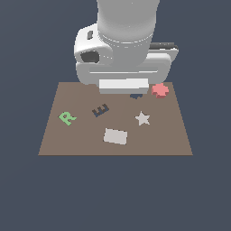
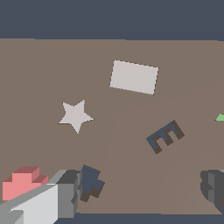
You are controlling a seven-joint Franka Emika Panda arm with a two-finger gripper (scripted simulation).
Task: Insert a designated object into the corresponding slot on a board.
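At the far edge of the brown rectangular board [image 1: 54, 135], your open, empty tool [image 2: 140, 192] hangs over the navy lobed slot [image 1: 135, 95]; the salmon-red lobed piece [image 1: 159, 90] lies at its 3 o'clock in the exterior view.

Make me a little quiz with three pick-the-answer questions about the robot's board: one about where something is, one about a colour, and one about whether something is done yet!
1. What lies nearest the red piece?
A. the dark slot
B. the green R
C. the pale rectangle

2. What colour is the star?
A. green
B. pale grey
C. red

3. Is the red piece in its slot?
A. yes, fitted in
B. no, it lies on the board beside the slot
C. no, the gripper holds it up

Answers: 1 A, the slot sits right beside it. 2 B, it looks pale grey. 3 B, the slot shows empty.
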